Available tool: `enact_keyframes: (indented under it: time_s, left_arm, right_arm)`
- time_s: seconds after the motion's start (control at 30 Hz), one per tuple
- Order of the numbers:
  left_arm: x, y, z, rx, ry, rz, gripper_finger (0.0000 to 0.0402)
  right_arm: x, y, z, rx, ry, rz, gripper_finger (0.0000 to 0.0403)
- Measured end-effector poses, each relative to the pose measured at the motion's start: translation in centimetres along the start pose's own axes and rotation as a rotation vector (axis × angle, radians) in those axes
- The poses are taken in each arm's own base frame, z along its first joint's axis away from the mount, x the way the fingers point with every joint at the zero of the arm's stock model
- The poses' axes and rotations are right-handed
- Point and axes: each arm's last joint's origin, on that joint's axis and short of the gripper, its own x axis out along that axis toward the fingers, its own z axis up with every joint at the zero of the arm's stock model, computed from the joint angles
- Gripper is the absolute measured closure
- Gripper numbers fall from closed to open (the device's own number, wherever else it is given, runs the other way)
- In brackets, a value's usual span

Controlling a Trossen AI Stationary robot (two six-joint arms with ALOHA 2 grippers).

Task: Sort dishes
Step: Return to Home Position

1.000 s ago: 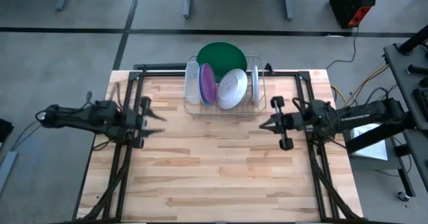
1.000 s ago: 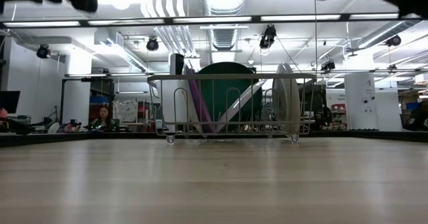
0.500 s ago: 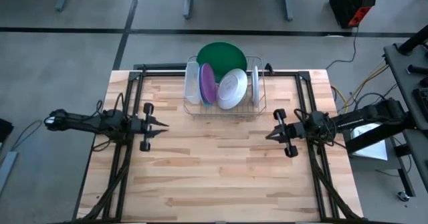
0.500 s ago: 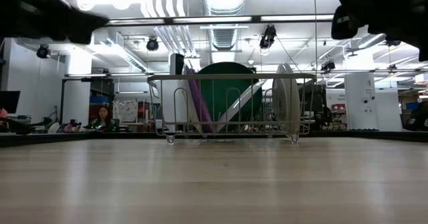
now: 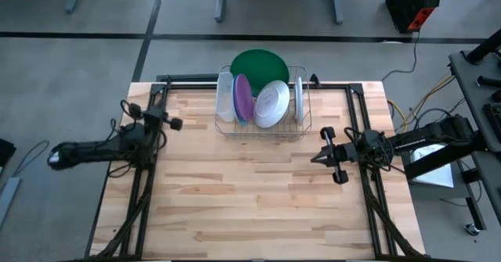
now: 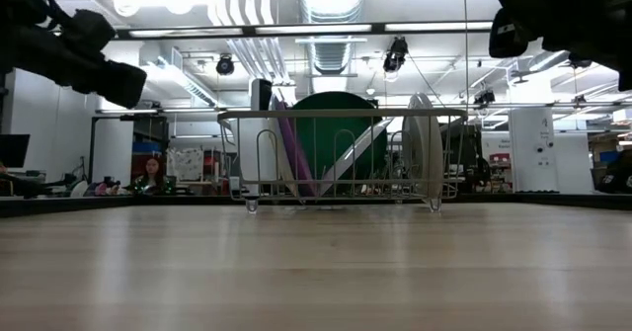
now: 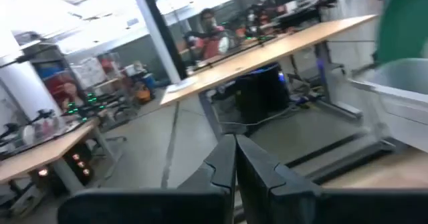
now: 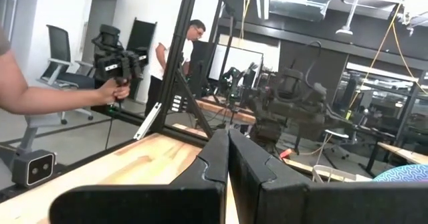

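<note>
**Plates racked at 12 o'clock, arms at the table's sides**

The wire dish rack (image 5: 264, 127) sits at the 12 o'clock edge of the table (image 5: 250, 199). From 9 to 3 o'clock it holds:

- a clear tub (image 5: 225, 96)
- a purple plate (image 5: 243, 98) on edge, its rim running 12 to 6
- a pale plate (image 5: 272, 104), its top tipped toward 3 o'clock
- a thin white plate (image 5: 298, 96), upright

A dark green plate (image 5: 260, 62) leans at the rack's 12 o'clock end. The left gripper (image 7: 234, 144) hangs at 9 o'clock. The right gripper (image 5: 315, 158) is at 3 o'clock, pointing toward 9. Both jaws are pressed together, empty.
</note>
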Motion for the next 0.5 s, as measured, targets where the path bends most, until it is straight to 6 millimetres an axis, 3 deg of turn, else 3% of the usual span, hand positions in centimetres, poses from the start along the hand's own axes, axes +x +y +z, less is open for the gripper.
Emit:
enact_keyframes:
  time_s: [0.17,0.3,0.5]
  left_arm:
    - [2.5,1.2,-0.3,0.012,-0.073,-0.044,0.0401]
    - [4.4,3.4,-0.8,0.007,-0.093,0.045,0.0401]
    - [6.4,6.8,-2.5,-0.094,-0.072,0.003,0.0401]
  right_arm:
    - [0.0,0.0,0.0,-0.002,0.0,0.0,0.0403]
    - [0.0,0.0,0.0,-0.017,0.001,-0.001,0.0403]
    - [0.0,0.0,-0.1,0.072,0.01,0.0,0.0403]
